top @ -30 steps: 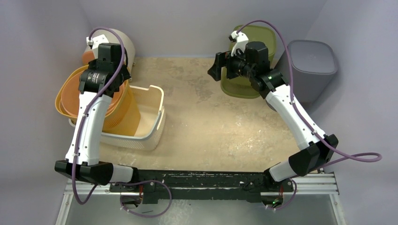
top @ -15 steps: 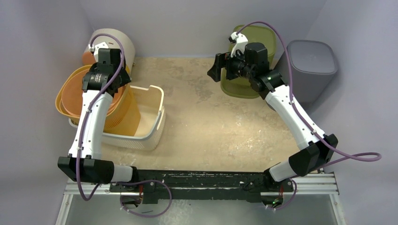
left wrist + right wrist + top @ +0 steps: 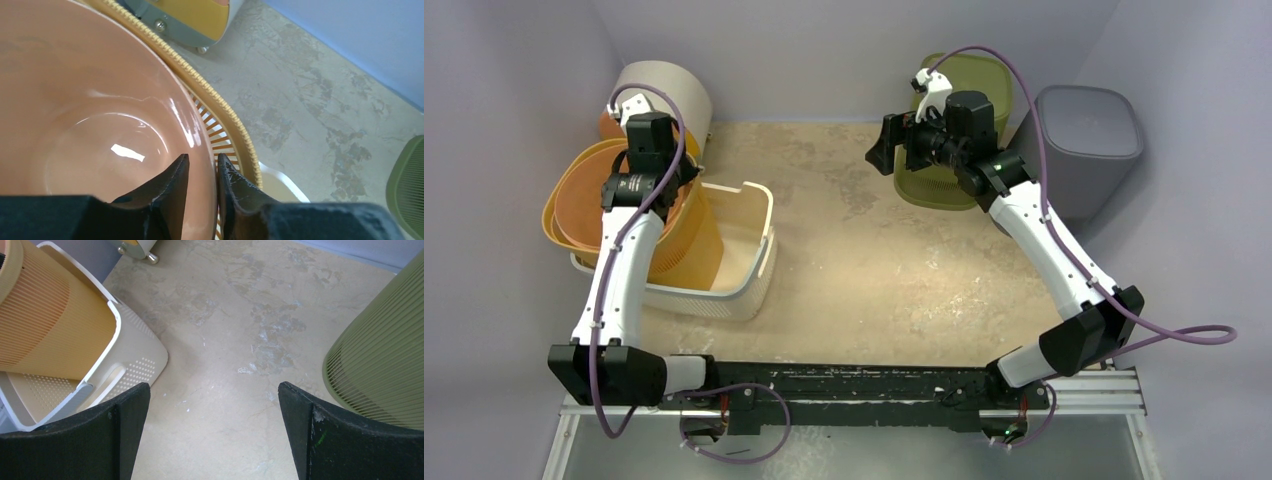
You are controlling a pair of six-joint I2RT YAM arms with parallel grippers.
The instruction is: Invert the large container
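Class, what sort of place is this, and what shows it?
Probably a robot test cell: plain walls box in a worn table, two arms are bolted to a rail at its near edge, and the left hand is closing on the rim of an orange tub among assorted baskets.

The mottled beige table (image 3: 874,260) carries a white crate (image 3: 724,298) at left, a cream bin (image 3: 674,95) far left, and a green basket (image 3: 994,75) and grey bin (image 3: 1089,140) far right.

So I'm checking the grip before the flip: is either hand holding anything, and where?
The left hand is still closing on the orange tub's rim, one finger inside and one outside. The right hand is open and holds nothing.
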